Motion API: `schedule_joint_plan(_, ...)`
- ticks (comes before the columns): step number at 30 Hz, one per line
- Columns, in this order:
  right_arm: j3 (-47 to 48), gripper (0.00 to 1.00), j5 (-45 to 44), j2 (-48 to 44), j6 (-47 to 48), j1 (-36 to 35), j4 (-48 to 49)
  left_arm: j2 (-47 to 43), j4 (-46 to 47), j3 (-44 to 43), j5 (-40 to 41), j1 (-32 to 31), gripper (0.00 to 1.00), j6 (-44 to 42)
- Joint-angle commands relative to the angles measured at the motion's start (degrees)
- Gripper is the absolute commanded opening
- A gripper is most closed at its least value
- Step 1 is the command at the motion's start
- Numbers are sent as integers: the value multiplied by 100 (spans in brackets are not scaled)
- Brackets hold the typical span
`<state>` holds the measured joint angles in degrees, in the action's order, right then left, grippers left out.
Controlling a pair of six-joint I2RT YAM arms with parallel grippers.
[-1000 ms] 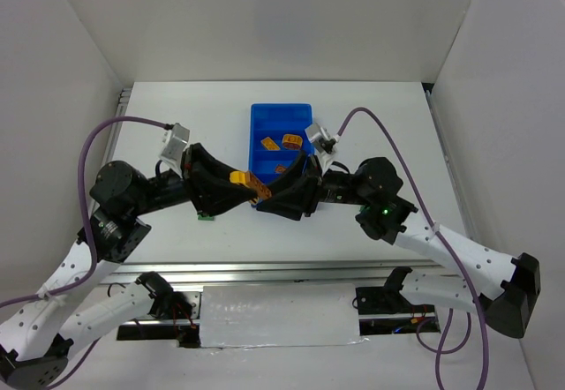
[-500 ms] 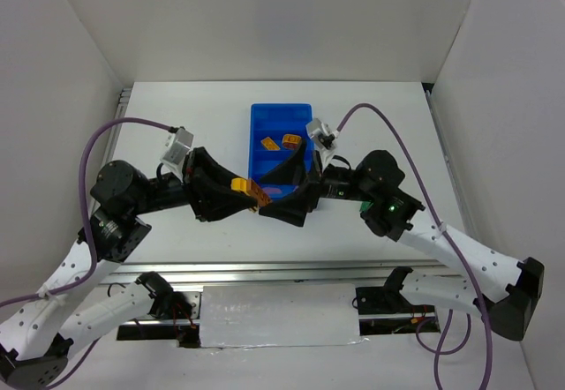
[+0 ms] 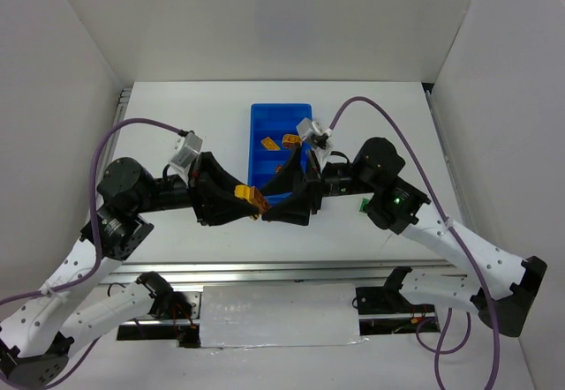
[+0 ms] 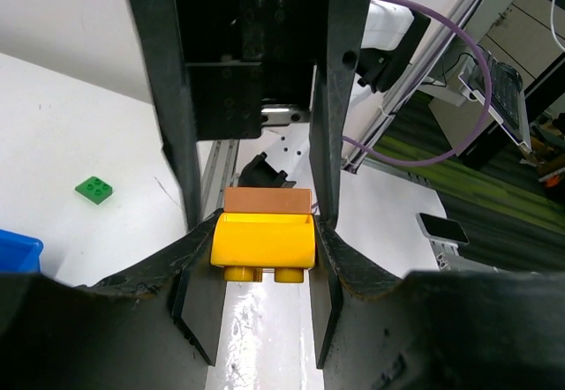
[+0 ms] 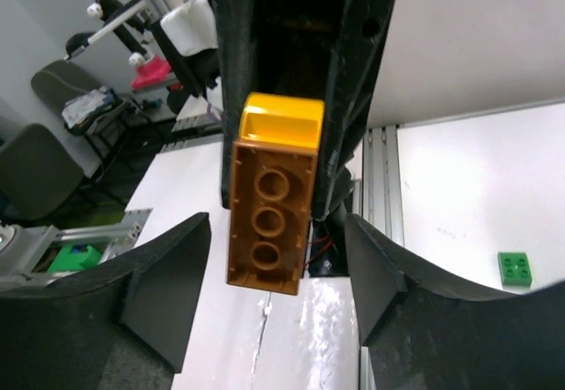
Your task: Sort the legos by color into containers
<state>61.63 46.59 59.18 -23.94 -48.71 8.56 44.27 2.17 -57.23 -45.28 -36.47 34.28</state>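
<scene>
My left gripper (image 3: 251, 198) (image 4: 262, 242) is shut on a yellow lego (image 4: 262, 240) that has a brown lego (image 5: 269, 222) stuck to it. It holds the pair in the air just in front of the blue tray (image 3: 258, 116). My right gripper (image 3: 275, 206) (image 5: 287, 271) faces it, open. Its fingers (image 5: 168, 293) stand on either side of the brown lego with gaps on both sides. Two orange-yellow legos (image 3: 267, 144) lie in the tray's middle compartments. A green lego (image 3: 364, 204) (image 4: 94, 189) lies on the table right of the tray.
Another green lego (image 5: 515, 268) lies on the table near the left arm. White walls close in the table at the left, back and right. The arms' bases and a metal rail (image 3: 282, 271) line the near edge.
The left gripper has carried the yellow and brown pair slightly nearer. The right gripper has opened wider, with its open fingers now beside the brown lego.
</scene>
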Motion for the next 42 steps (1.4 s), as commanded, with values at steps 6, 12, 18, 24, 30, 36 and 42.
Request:
schedule_joint_plan(6,209,51,193,85,162,-42,-188,-41,29,-218,-43,-9,0,-238)
schedule_joint_plan(12,218,0,26,103,188,-77,-232,3,73,-174,-87,-18,0,-203)
schedule_joint_plan(18,8,0,-254,-186,539,-43,-249,-76,-182,-253,-69,-18,0,-361)
schedule_joint_plan(24,-116,0,-264,-328,426,116,-56,-164,-499,-350,10,-18,0,-519)
schedule_joint_plan(30,-309,0,-589,-503,215,160,243,-191,-385,-245,-86,-18,0,-510)
schedule_joint_plan(36,-537,0,-976,-662,-75,274,541,-279,-402,-244,-148,-18,0,-572)
schedule_joint_plan(42,-433,0,-476,-574,-40,336,533,-287,-499,-297,-175,-18,0,-668)
